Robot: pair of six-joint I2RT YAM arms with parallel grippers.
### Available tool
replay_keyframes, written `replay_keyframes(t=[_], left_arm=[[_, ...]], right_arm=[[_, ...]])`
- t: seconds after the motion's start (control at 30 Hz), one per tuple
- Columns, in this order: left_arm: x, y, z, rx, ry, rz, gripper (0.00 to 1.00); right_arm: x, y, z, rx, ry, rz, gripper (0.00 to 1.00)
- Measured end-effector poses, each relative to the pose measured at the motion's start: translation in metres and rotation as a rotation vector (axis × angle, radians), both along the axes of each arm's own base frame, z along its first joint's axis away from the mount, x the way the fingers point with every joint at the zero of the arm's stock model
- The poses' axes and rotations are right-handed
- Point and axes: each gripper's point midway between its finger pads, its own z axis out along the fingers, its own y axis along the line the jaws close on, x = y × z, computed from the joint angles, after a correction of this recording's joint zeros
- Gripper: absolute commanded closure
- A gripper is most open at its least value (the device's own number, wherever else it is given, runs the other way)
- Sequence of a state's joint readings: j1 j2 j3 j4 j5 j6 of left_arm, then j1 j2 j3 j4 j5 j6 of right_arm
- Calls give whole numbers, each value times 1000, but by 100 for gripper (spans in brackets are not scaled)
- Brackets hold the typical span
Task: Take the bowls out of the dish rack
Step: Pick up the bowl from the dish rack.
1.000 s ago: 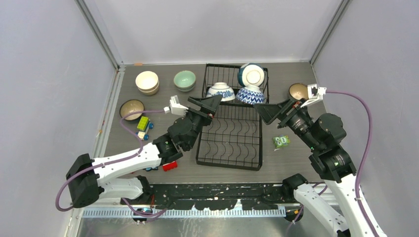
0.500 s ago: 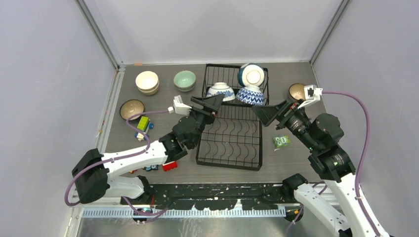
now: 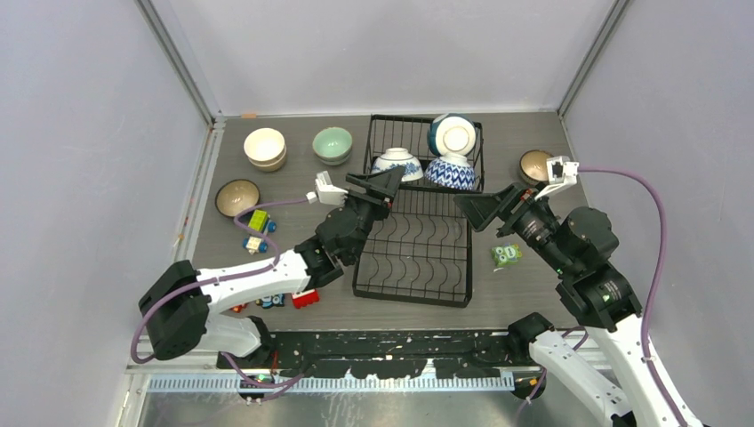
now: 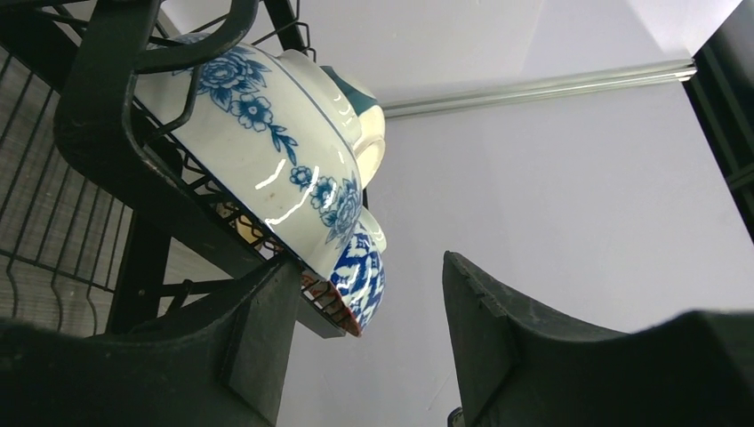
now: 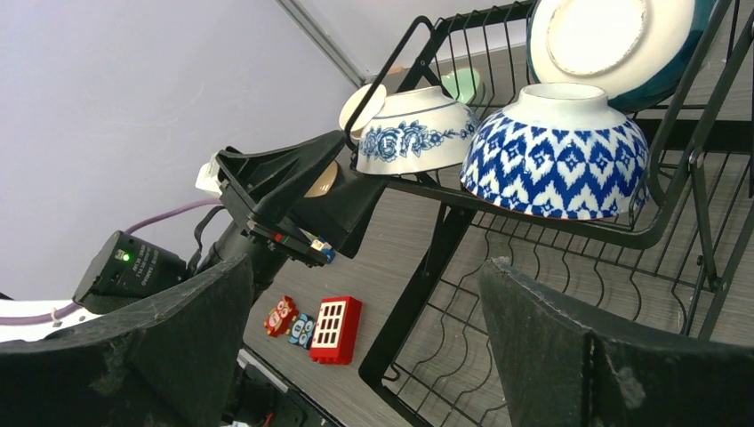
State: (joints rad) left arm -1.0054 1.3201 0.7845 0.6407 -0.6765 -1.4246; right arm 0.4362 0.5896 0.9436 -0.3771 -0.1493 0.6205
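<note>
**Three bowls up in the rack, both grippers empty**

Going left to right in the overhead view: a brown bowl (image 3: 237, 197) sits at the left edge of the surface (image 3: 293, 173). The stacked cream bowls (image 3: 265, 148) and a pale green bowl (image 3: 332, 144) are up in the upper left, and some toy blocks (image 3: 258, 222) lie just below the brown one.

The left gripper (image 3: 378, 182) is mid-frame at the left front corner of the dish rack (image 3: 418, 258) basket, just under the blue floral bowl (image 3: 397, 165). Its jaws are partly spread with nothing between them.

Beside that bowl is a blue diamond-pattern bowl (image 3: 452, 171), also upside down, and a dark teal bowl (image 3: 453, 135) stands on edge behind it.

The right gripper (image 3: 487, 205) sits just right of the rack, jaws wide, holding nothing. Further right there's a green toy (image 3: 507, 255), plus a second brown bowl (image 3: 536, 164) at the surface's upper right.
</note>
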Motion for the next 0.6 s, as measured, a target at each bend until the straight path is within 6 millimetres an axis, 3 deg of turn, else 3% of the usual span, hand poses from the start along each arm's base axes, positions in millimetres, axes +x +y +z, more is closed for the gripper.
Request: replay_keyframes(t=[0.6], left_arm=[[14, -4, -5, -40, -18, 18, 47]], right_arm=[[2, 5, -9, -52, 5, 14, 0]])
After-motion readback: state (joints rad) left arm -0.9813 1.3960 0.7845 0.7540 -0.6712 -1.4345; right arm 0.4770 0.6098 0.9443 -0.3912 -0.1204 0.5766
